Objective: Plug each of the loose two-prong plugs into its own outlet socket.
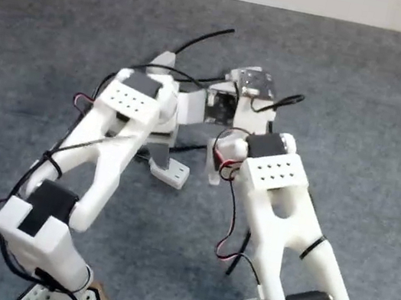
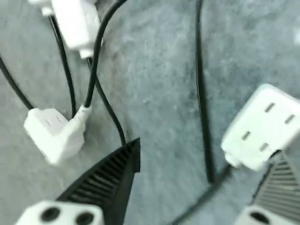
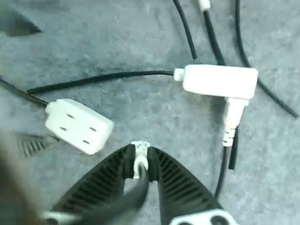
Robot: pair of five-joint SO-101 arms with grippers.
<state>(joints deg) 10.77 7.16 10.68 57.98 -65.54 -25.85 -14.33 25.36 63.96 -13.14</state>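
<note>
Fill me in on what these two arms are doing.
The right gripper is shut on a small white plug with a black cord, held just above the grey carpet. A white outlet socket lies close by. The left gripper hangs open at it, one finger beside it. The plug is not in the socket yet.

White plug (image 3: 139, 160) gripped; white socket (image 3: 79, 125) flat nearby, slots up.
</note>
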